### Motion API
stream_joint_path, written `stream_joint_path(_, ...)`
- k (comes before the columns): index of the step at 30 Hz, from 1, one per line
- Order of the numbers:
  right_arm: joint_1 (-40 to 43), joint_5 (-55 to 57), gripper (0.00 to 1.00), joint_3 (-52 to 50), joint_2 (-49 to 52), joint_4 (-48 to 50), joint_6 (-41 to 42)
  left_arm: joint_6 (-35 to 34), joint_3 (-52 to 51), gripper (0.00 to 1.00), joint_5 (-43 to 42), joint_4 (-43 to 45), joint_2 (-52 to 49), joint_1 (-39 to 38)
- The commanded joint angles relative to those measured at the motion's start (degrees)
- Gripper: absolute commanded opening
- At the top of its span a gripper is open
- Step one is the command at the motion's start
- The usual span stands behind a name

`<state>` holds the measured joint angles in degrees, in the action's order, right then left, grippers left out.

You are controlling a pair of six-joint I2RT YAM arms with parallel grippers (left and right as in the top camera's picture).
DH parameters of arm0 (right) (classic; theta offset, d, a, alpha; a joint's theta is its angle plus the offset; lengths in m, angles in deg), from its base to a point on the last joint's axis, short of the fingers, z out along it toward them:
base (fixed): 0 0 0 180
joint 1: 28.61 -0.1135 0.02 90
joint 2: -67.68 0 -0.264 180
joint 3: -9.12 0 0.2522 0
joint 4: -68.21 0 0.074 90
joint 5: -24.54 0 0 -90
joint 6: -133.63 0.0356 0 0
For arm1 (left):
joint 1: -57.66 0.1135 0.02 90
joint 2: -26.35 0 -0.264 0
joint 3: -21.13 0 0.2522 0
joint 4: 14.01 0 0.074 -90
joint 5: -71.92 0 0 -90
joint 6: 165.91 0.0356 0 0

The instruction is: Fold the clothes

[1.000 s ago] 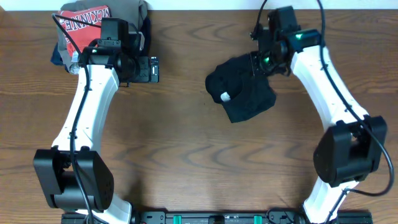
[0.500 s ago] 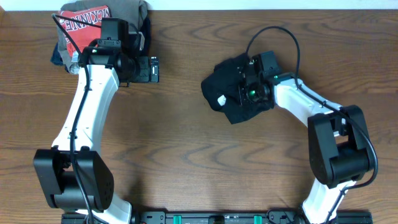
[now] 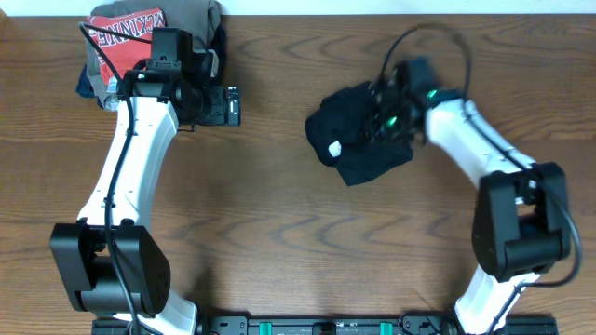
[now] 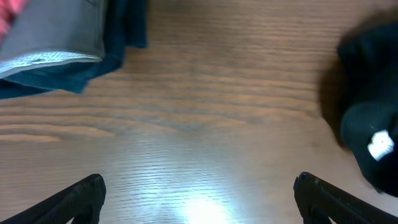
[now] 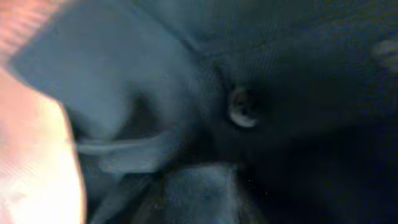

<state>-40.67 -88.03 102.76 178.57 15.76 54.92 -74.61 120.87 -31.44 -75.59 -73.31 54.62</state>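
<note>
Black top (image 3: pixel 358 140), bunched in a heap on the counter (image 3: pixel 279 233), right of centre, with a white tag (image 3: pixel 334 147) at its left edge. Right hand (image 3: pixel 389 113) sits over the heap's upper right part; its fingers are slightly apart and opening. Left hand (image 3: pixel 231 104), fingers wide apart and holding nothing, hovers just beside the folded stack (image 3: pixel 140 33) at the far left corner.

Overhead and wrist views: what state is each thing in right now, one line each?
black top: bunched in a loose heap on the table, white tag showing, not neatly folded.
left gripper: open, empty, over bare wood.
right gripper: down at the black top; slightly open and opening.
folded garments: stacked at the table's far edge.
</note>
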Motion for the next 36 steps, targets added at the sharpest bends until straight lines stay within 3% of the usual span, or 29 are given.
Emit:
stream_joint_path(1, 4.0, -0.5, 0.51, 9.3, -6.3, -4.0, -1.8, -1.0, 0.0, 0.98, -6.0, -0.4, -0.4, 0.1)
stream_joint_path(6, 8.7, 4.0, 0.80, 13.9, -10.5, -7.2, -1.7, -2.6, -2.1, 0.98, -8.9, -0.3, -0.9, -0.6)
stream_joint_path(9, 10.6, 5.1, 0.88, 13.9, -10.9, -8.0, -1.7, -2.9, -4.2, 0.98, -11.0, 1.1, -2.0, -2.6)
stream_joint_path(15, 13.0, 5.2, 0.94, 12.1, -9.8, -8.7, -1.7, -7.1, -7.8, 0.98, -12.0, 7.8, -6.3, -9.7)
stream_joint_path(21, 13.9, 5.8, 0.96, 10.6, -9.5, -8.7, -1.7, -16.4, -7.9, 0.98, -11.9, 16.3, -11.2, -16.0)
stream_joint_path(29, 14.0, 6.8, 0.98, 9.2, -9.5, -8.4, -1.7, -26.3, -7.9, 0.98, -12.0, 22.0, -15.8, -19.1)
stream_joint_path(36, 14.0, 7.4, 0.99, 9.1, -9.5, -8.5, -1.7, -29.1, -7.9, 0.98, -13.7, 27.3, -20.2, -22.0)
